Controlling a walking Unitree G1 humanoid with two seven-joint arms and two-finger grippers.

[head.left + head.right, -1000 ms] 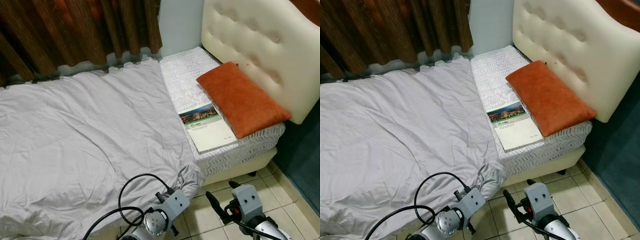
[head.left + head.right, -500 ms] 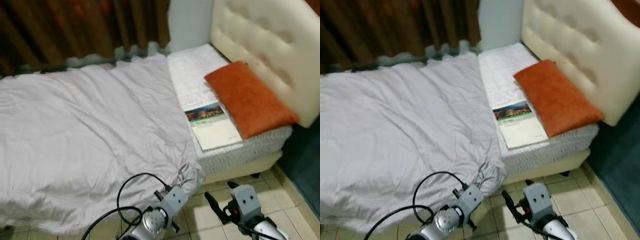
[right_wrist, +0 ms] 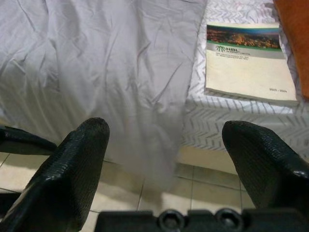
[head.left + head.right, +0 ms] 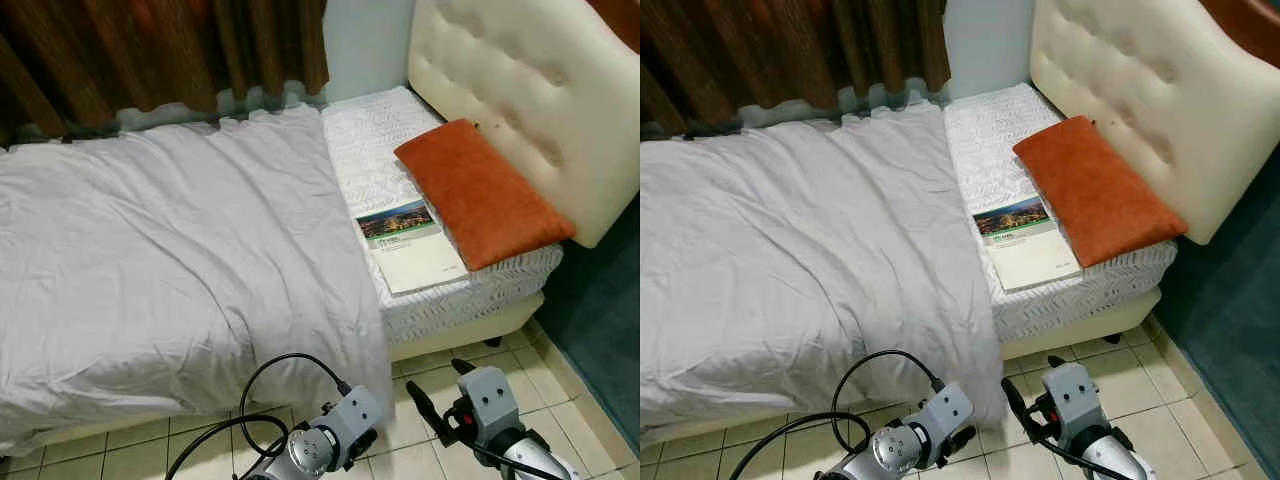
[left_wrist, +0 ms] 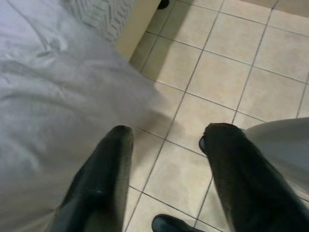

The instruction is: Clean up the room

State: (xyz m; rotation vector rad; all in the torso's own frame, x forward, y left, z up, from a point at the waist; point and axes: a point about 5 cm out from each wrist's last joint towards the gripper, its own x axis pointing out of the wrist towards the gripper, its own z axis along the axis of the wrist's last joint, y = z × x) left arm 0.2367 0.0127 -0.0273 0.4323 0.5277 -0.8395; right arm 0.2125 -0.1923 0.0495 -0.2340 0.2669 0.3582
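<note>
Head views: a bed (image 4: 480,320) with a cream tufted headboard (image 4: 520,90) is standing against brown curtains (image 4: 150,50). A grey sheet (image 4: 170,260) is lying spread over most of the bed, lightly wrinkled, its near corner hanging over the bed's edge down toward the tiled floor (image 4: 560,390). Beyond the sheet's edge, toward the headboard, a strip of white patterned mattress (image 4: 375,150) is showing bare. An orange pillow (image 4: 480,195) is lying on that strip right by the headboard. A book (image 4: 410,248) with a landscape photo on its cream cover is lying flat on the mattress, between the sheet's edge and the pillow, just beside the pillow. Both arms are hanging low in front of the bed, over the floor: the left gripper (image 4: 362,442) just beside the hanging sheet corner, the right gripper (image 4: 428,398) below the bed's bare mattress end.

Left wrist view: the left gripper (image 5: 166,140) is holding its two black fingers (image 5: 104,179) spread apart, released, nothing between them. The sheet (image 5: 53,106) is draping down beside one finger; floor tiles (image 5: 217,77) are lying past the tips.

Right wrist view: the right gripper (image 3: 166,135) is also standing released, fingers (image 3: 65,179) wide apart and gripping nothing. Ahead, the sheet (image 3: 106,63) is hanging off the bed, and the book (image 3: 248,63) is lying on the mattress next to it, the pillow (image 3: 293,34) touching the book's far side
</note>
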